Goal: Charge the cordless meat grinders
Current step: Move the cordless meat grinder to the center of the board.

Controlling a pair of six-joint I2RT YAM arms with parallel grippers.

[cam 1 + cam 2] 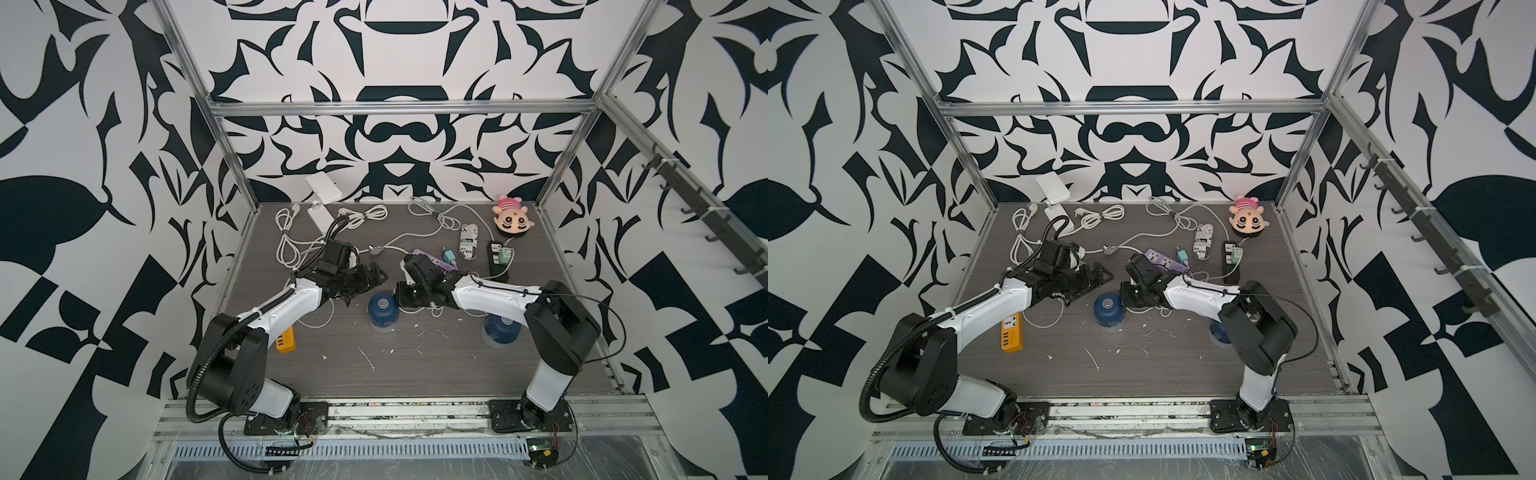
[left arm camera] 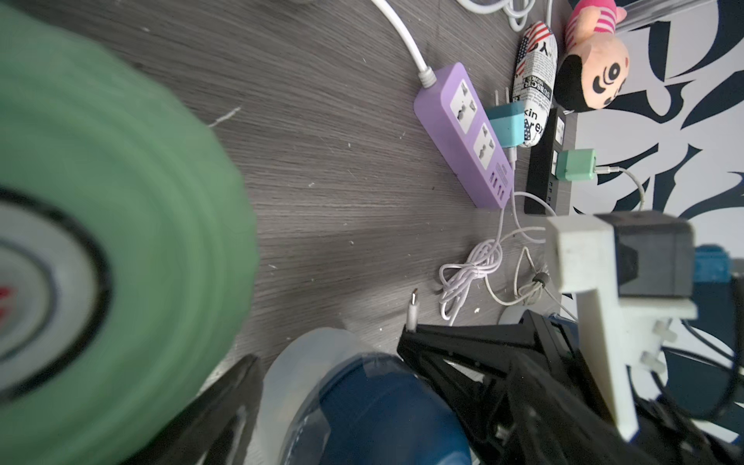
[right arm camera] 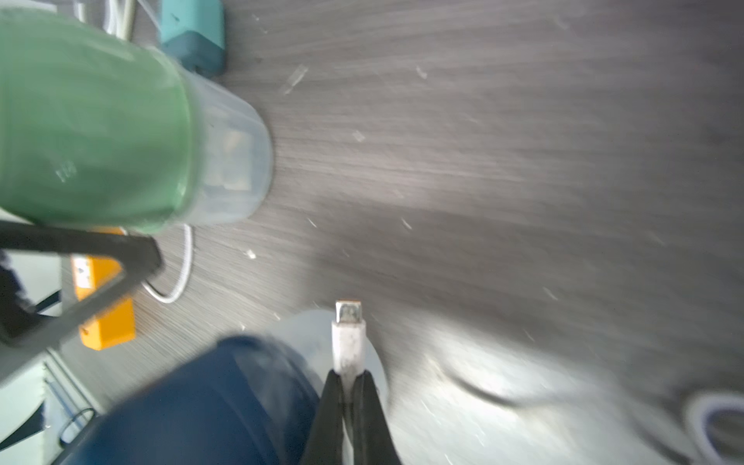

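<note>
Left tool is spread wide. Mint green grinder sits right against one finger; can't tell if they touch. Right tool is clenched on the white USB-C plug, held just beside the navy grinder standing mid-desk. Second navy grinder sits partly under the right arm's elbow.

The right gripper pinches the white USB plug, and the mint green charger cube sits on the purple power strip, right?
No: the mint green charger cube sits on the black power strip, as the left wrist view shows. The right gripper does pinch the white USB plug.
</note>
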